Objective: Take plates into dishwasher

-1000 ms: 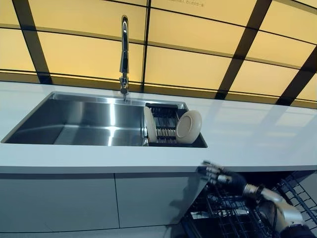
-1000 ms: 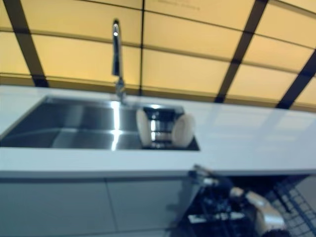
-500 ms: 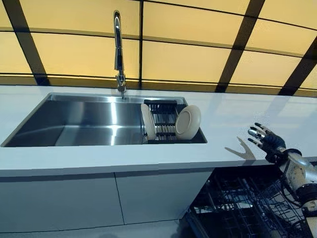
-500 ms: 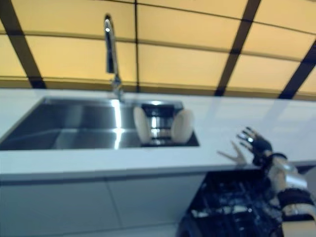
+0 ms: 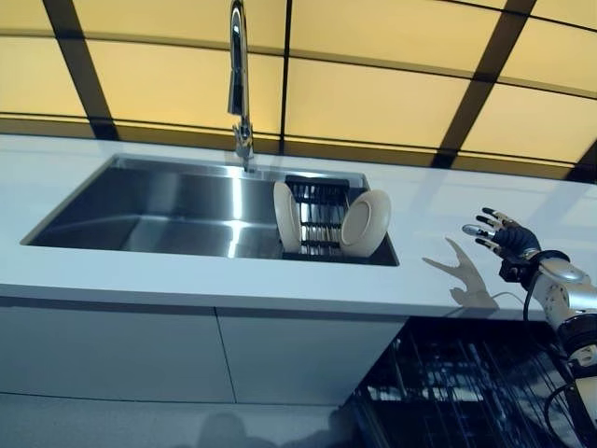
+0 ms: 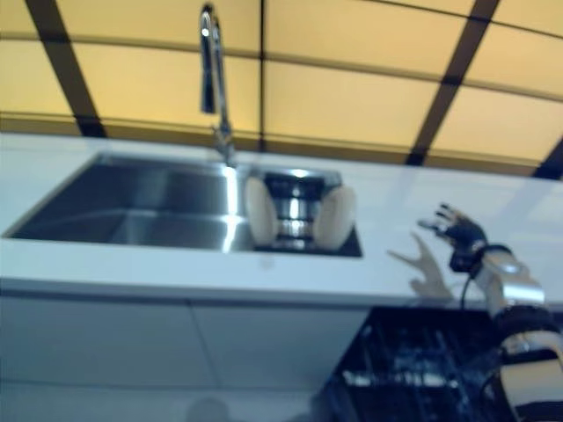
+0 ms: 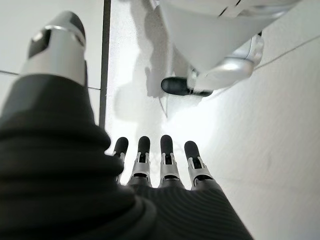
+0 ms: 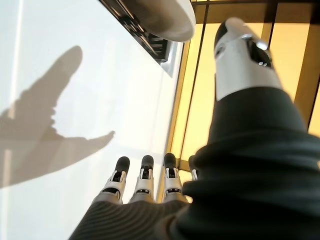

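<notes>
- Hovering above the right end of the white desk (image 5: 448, 238), the robot's right hand (image 5: 505, 241) spreads its fingers apart and holds nothing; its splayed shadow falls on the desk just to its left.
- Two pale plates stand on edge in a dark rack (image 5: 317, 217) at the right end of the steel sink (image 5: 168, 201), centre frame: a left plate (image 5: 284, 217) seen nearly edge-on and a right plate (image 5: 366, 222) leaning with its face turned away from the hand. Standing upright in the slots presumably lets them drain and leaves their rims free for a grasp.
- A tall faucet (image 5: 240, 79) rises behind the sink at upper centre, against a yellow-panelled wall.
- At the lower right, under the desk's edge, the dishwasher's dark wire basket (image 5: 457, 383) sits pulled out, apparently ready to receive the plates.
- The left hand (image 7: 160, 160) shows only in its own wrist view, fingers straight and empty, pointing down at the pale floor, seemingly idle.
- Neither plate has been touched; the nearer, right one looks the likelier first pick, since the open hand is raised level with the desk, well apart from the rack.
</notes>
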Available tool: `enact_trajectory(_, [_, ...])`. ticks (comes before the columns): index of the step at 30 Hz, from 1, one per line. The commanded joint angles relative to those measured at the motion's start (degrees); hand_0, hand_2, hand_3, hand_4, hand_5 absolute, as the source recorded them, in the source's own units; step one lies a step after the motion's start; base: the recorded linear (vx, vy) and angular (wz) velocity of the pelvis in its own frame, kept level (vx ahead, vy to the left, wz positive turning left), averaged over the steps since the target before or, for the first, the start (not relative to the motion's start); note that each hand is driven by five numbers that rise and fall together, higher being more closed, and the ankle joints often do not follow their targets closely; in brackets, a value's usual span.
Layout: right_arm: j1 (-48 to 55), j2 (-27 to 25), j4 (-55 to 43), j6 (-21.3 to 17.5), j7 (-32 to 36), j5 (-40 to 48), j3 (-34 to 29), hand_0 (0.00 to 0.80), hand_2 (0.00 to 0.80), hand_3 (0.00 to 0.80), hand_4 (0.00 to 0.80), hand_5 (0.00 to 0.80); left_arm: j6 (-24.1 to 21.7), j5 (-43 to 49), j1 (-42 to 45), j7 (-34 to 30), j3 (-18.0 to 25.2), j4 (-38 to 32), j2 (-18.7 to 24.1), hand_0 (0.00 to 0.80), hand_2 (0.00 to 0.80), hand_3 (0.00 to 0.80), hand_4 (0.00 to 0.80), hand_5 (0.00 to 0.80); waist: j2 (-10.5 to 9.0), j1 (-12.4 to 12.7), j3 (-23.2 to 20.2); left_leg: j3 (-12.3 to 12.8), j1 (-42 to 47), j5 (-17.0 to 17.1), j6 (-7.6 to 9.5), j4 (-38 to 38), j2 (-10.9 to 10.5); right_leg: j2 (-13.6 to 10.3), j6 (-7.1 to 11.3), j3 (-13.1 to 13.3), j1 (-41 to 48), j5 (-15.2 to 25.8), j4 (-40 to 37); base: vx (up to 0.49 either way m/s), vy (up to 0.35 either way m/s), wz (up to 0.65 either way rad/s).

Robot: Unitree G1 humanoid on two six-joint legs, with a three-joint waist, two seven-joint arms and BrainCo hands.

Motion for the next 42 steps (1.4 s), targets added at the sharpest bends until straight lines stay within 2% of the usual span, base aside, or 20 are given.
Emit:
enact_trajectory(1, [-8.5,-3.2,2.6,0.9,1.3,-0.3,3.1,0.0,0.0,0.0,0.0,0.0,-0.2,2.1,-2.4,-0.6,-1.3,1.4,0.3,0.0,0.0,0.0,0.0,0.0,-1.87,2.3,-3.4,2.0,-0.2,-2.1,1.8,2.5,-0.8,-1.0,1.84,-0.8,0.2,1.2,0.8,0.096,0.001,-0.06])
enact_trajectory(3, [-8.8,-2.1,2.8,3.0,0.9,-1.2,3.7,0.0,0.0,0.0,0.0,0.0,-0.8,3.3,-2.4,-1.1,-2.2,1.4,-0.4,0.0,0.0,0.0,0.0,0.0,-1.69,2.4,-3.7,2.0,0.2,-1.3,1.39,0.8,-0.8,-1.1,2.02,-1.2,0.7,1.2,0.2,0.081,0.016,-0.11])
enact_trajectory(6, [-8.5,-1.2,3.3,4.0,2.3,-3.4,4.1,0.0,0.0,0.0,0.0,0.0,-1.8,4.3,-2.5,-1.0,-3.0,1.5,-0.8,0.0,0.0,0.0,0.0,0.0,-1.52,2.3,-3.8,1.8,0.7,-0.9,1.26,-0.8,-1.2,-1.2,2.3,-1.1,0.8,1.4,-0.2,0.058,0.014,-0.02])
enact_trajectory(11, [-7.7,-0.3,3.6,3.4,2.8,-4.0,5.2,0.0,0.0,0.0,0.0,0.0,-2.6,6.5,-2.0,-0.9,-5.4,0.8,-0.9,0.0,0.0,0.0,0.0,0.0,-1.19,2.0,-3.2,2.1,1.1,-0.9,1.45,-1.7,-1.2,-1.8,3.05,-1.1,-0.4,1.9,0.3,0.058,-0.005,0.0])
enact_trajectory(15, [-6.5,0.4,2.2,3.2,3.4,-3.7,4.1,0.0,0.0,0.0,0.0,0.0,-2.3,5.8,-2.0,-0.1,-4.8,0.7,-0.1,0.0,0.0,0.0,0.0,0.0,-0.98,1.5,-3.1,3.2,0.9,-1.0,1.32,-1.5,-0.5,-2.0,3.1,-1.1,-0.6,1.6,0.1,0.025,-0.018,0.02])
enact_trajectory(17, [-6.6,0.4,2.6,2.6,3.8,-3.1,4.4,0.0,0.0,0.0,0.0,0.0,-4.0,4.5,-1.9,1.5,-4.4,0.6,-0.3,0.0,0.0,0.0,0.0,0.0,-1.33,1.3,-3.0,3.7,0.0,-2.5,0.3,4.0,0.7,-1.9,1.81,-0.5,-0.8,0.9,0.4,-0.016,-0.006,0.0])
enact_trajectory(18, [-6.6,0.6,2.6,2.1,3.4,-3.3,4.8,0.0,0.0,0.0,0.0,0.0,-5.0,3.3,-1.8,2.1,-4.0,0.7,-0.4,0.0,0.0,0.0,0.0,0.0,-1.93,1.6,-2.4,3.4,-2.7,-1.4,-0.19,11.5,0.3,-1.9,1.0,-0.1,-0.4,0.9,0.4,0.0,0.0,0.0])
enact_trajectory(19, [-6.5,0.8,2.5,2.0,2.5,-3.1,5.1,0.0,0.0,0.0,0.0,0.0,-6.1,2.1,-1.8,2.7,-3.8,0.7,-0.6,0.0,0.0,0.0,0.0,0.0,-2.13,1.9,-1.8,3.0,-5.2,-0.2,-0.44,16.0,0.0,-1.6,0.44,0.2,0.0,0.7,0.3,0.0,0.0,0.0])
enact_trajectory(20, [-5.3,1.3,0.6,2.3,0.3,-2.5,5.1,0.0,0.0,0.0,0.0,0.0,-7.0,1.7,-1.8,3.3,-3.2,-0.2,-0.8,0.0,0.0,0.0,0.0,0.0,-2.25,3.0,-0.3,0.7,-11.3,3.6,-1.07,22.9,-0.8,-1.0,-0.52,0.7,1.0,0.6,-0.1,0.039,0.021,0.04])
enact_trajectory(22, [-3.6,2.3,-2.6,3.5,-1.6,-2.6,4.6,0.0,0.0,0.0,0.0,0.0,-7.5,4.1,-1.8,3.0,-3.0,-1.9,-1.0,0.0,0.0,0.0,0.0,0.0,-1.91,4.1,1.1,2.3,-12.4,2.3,-1.15,15.4,-0.3,-0.8,0.23,0.1,2.9,0.6,-0.7,0.103,0.13,-0.03])
enact_trajectory(23, [-2.8,3.1,-3.0,3.0,-2.8,-3.4,4.5,0.0,0.0,0.0,0.0,0.0,-7.8,6.1,-1.8,2.4,-4.0,-2.2,-1.2,0.0,0.0,0.0,0.0,0.0,-0.9,4.8,1.9,4.4,-13.0,5.9,-1.9,8.9,0.7,-0.2,0.69,0.2,4.6,0.4,-1.4,0.111,0.195,-0.24])
enact_trajectory(25, [-2.3,2.7,-3.4,3.4,-2.0,-3.0,3.8,0.0,0.0,0.0,0.0,0.0,-6.9,4.7,-2.1,2.1,-5.6,-3.1,-1.0,0.0,0.0,0.0,0.0,0.0,-0.64,4.5,1.8,3.4,-10.6,5.3,-0.51,5.3,-0.7,-0.6,1.27,0.6,4.2,1.0,-2.3,0.073,0.205,-0.32])
enact_trajectory(28, [-1.5,1.4,-4.8,4.1,-2.2,-2.1,2.7,0.0,0.0,0.0,0.0,0.0,-5.9,3.0,-3.0,2.4,-6.6,-4.3,-0.2,0.0,0.0,0.0,0.0,0.0,-0.23,3.6,1.1,3.2,-7.5,5.4,0.36,-0.7,-1.5,-1.4,2.91,0.1,2.4,1.5,-1.5,0.034,0.107,-0.45])
enact_trajectory(29, [-1.5,1.2,-4.7,3.5,-2.1,-2.0,2.0,0.0,0.0,0.0,0.0,0.0,-5.5,2.0,-3.1,3.0,-6.6,-4.4,0.2,0.0,0.0,0.0,0.0,0.0,-0.26,3.5,0.9,3.2,-7.1,5.0,0.52,-1.9,-1.7,-2.1,3.65,-0.7,1.6,2.2,-1.7,-0.001,0.031,-0.39])
enact_trajectory(32, [-2.8,0.9,-4.2,2.2,-1.3,-1.7,1.6,0.0,0.0,0.0,0.0,0.0,-5.9,0.9,-3.4,1.3,-5.7,-3.6,1.4,0.0,0.0,0.0,0.0,0.0,-0.4,3.2,0.6,2.9,-7.8,4.1,0.97,-2.3,-2.1,-2.7,4.49,-0.9,-0.8,3.1,-1.8,-0.068,0.013,0.05])
enact_trajectory(36, [-4.6,0.8,-4.2,1.2,-1.6,-1.8,2.8,0.0,0.0,0.0,0.0,0.0,-7.0,0.7,-3.3,-0.5,-6.3,-3.2,1.1,0.0,0.0,0.0,0.0,0.0,-0.4,3.3,0.3,3.7,-8.9,3.7,1.15,-2.3,-1.4,-3.2,4.78,-1.3,-2.3,3.4,-2.2,-0.079,0.01,0.06])
enact_trajectory(42, [-6.4,0.7,-3.7,2.3,-2.1,-2.6,4.2,0.0,0.0,0.0,0.0,0.0,-7.0,1.3,-2.7,-0.8,-7.4,-3.2,0.4,0.0,0.0,0.0,0.0,0.0,-1.02,3.7,-0.6,4.6,-9.1,3.4,0.76,-2.3,-0.2,-3.3,4.88,-2.1,-1.6,3.4,-3.5,0.045,-0.013,-0.01])
